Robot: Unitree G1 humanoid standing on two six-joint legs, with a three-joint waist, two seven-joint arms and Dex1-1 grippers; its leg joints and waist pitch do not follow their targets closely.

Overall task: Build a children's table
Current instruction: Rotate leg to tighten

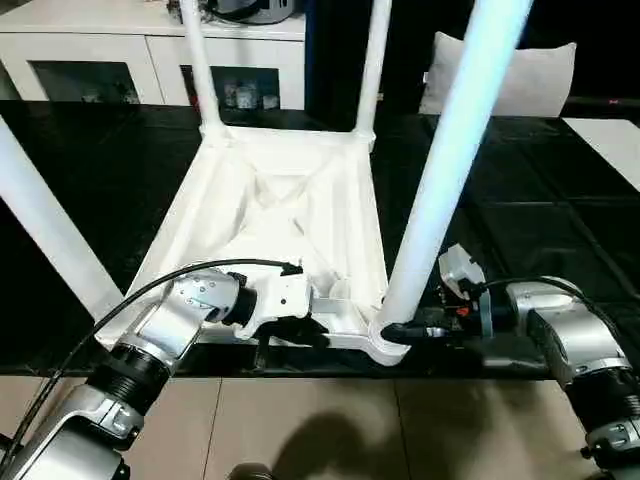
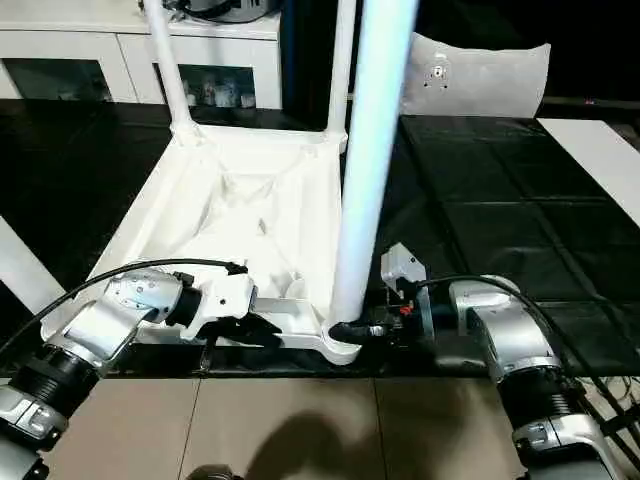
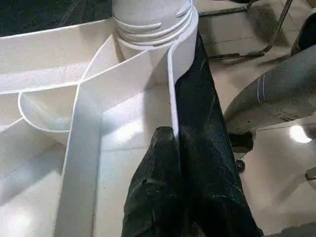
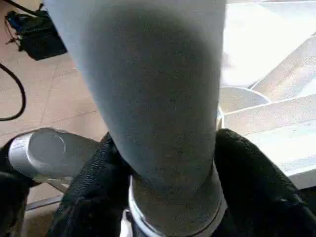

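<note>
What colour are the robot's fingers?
Black; the left gripper's fingers show best in the left wrist view.

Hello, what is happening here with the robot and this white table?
The robot is putting together a white children's table, which lies upside down on the black surface. All four legs stand in the corner sockets. The right tool has its two black fingers around the base of the near right leg. The left tool is shut on the near edge of the table top, holding it.
</note>
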